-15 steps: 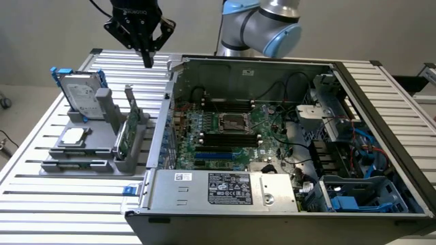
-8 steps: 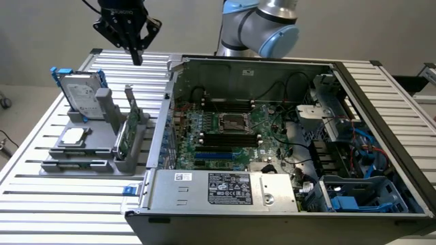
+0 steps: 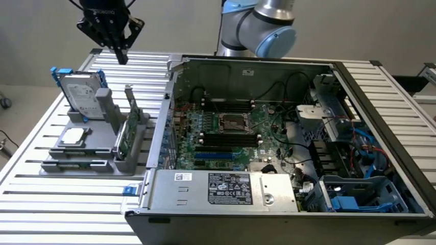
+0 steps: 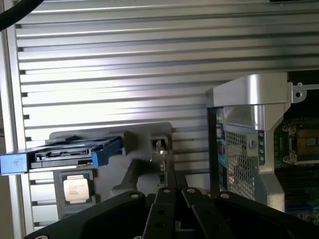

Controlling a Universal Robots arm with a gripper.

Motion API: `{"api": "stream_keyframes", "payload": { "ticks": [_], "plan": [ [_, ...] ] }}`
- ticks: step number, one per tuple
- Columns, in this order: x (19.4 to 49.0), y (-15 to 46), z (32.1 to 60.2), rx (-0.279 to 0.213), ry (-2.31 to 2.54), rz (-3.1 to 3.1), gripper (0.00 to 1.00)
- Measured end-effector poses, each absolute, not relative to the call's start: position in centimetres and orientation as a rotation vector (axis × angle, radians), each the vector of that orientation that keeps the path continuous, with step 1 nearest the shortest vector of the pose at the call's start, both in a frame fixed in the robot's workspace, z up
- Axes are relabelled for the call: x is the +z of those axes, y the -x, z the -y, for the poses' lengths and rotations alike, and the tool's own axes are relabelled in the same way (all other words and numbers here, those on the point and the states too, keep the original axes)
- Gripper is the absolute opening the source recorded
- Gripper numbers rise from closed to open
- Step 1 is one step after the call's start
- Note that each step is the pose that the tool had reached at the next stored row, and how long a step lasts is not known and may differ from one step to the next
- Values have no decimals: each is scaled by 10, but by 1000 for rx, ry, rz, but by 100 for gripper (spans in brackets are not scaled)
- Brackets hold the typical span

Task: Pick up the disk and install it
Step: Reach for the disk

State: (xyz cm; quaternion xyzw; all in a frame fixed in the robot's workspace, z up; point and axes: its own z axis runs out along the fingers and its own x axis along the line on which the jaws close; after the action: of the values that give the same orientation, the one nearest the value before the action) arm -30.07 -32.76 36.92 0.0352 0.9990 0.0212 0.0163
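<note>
Disk (image 3: 80, 96): silver, white printed label, blue-framed.
Chip (image 3: 73, 136): silver.
Card (image 3: 126, 137): green.
Holder (image 3: 81, 166): plain grey.
Worktop (image 3: 61, 214): silver, ribbed stripes.
End effector (image 3: 122, 57): black.
Arm (image 3: 269, 30): grey, pale blue caps.
Motherboard (image 3: 269, 145): green, black slots.
Power supply (image 3: 184, 191): silver, white-and-black label.
Case (image 3: 272, 229): dark grey.

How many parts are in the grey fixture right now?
5: the disk standing upright at the rear, the square chip flat in front of it, the green card on edge toward the exterior view's right, two thin memory sticks in the low front slots. None looks hidden.

Air above the disk (image 3: 80, 94) is open; a grey post (image 3: 103, 103) stands beside.
</note>
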Motion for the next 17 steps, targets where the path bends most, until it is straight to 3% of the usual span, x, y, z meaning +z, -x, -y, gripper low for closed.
{"api": "stream_keyframes", "payload": {
  "ticks": [17],
  "plan": [
    [367,378,322,66,-109,-3106,11]
  ]
}}
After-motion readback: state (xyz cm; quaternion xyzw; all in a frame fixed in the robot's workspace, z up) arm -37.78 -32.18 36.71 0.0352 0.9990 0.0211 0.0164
